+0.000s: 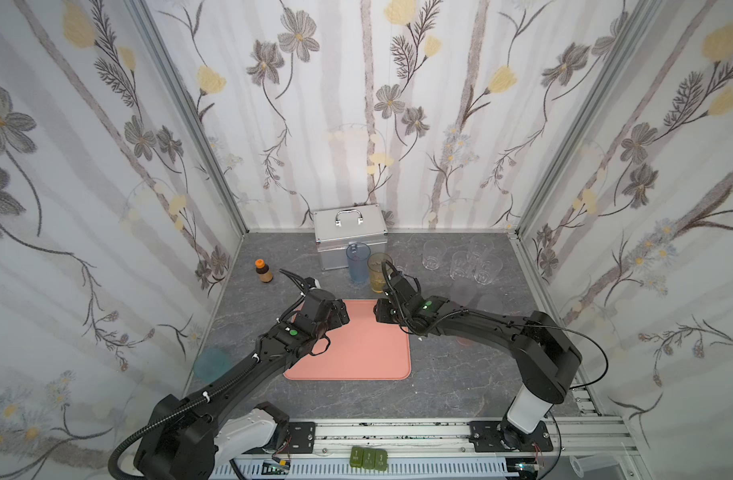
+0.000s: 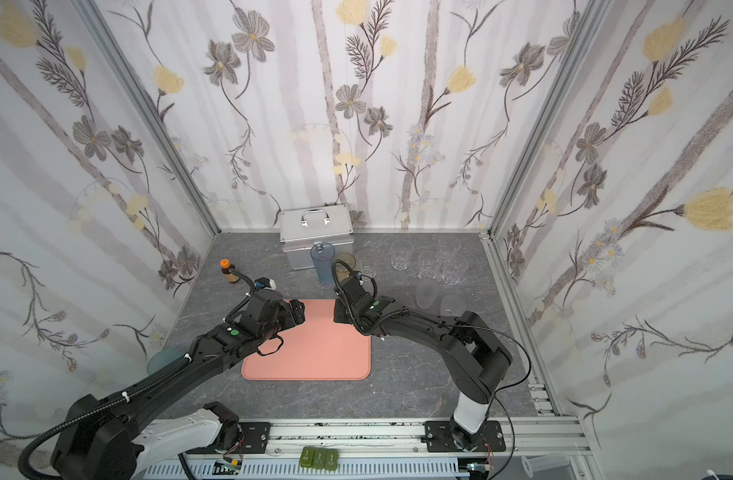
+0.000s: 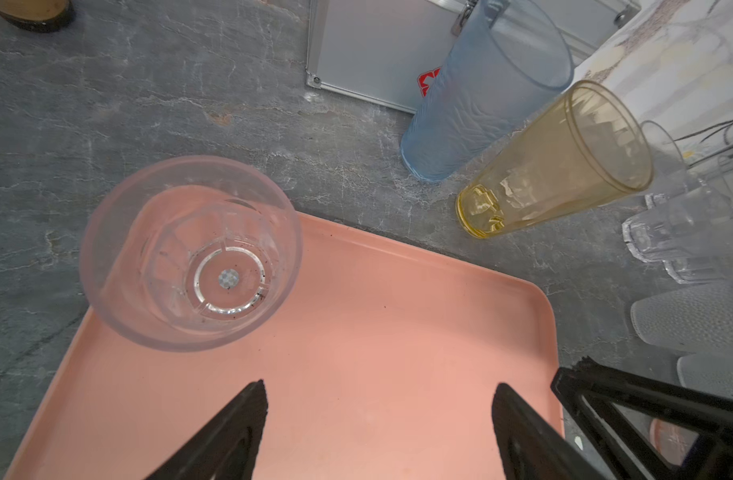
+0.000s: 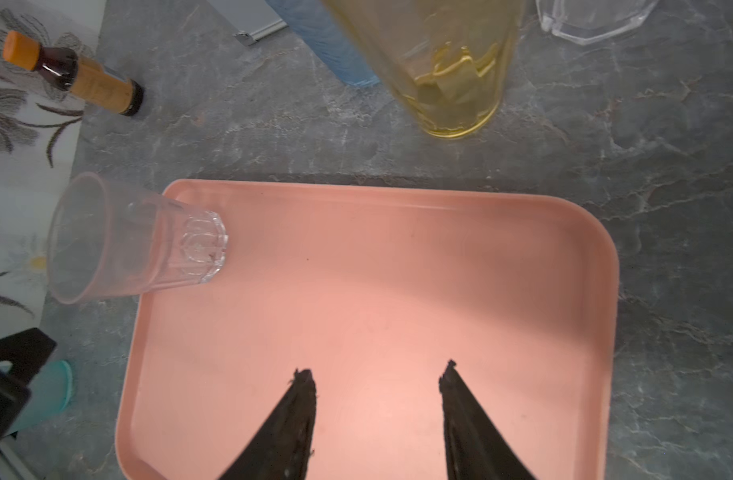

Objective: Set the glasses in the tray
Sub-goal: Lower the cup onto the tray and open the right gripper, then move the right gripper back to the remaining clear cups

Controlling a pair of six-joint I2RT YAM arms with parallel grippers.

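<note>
One glass (image 3: 190,253) stands in the tray (image 3: 398,332). Amber glass (image 4: 452,83) stands upright just beyond the right gripper (image 4: 376,368). It and the left gripper (image 3: 379,386) gape empty.

A glass (image 4: 148,245) stands in the tray's (image 4: 398,291) far left corner; two tall tumblers (image 1: 358,264) behind, before the case (image 1: 350,226).

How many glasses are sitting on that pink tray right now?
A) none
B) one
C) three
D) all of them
B: only one clear glass stands in a corner of the tray. The amber glass and blue glass stand on the table beyond it.
</note>
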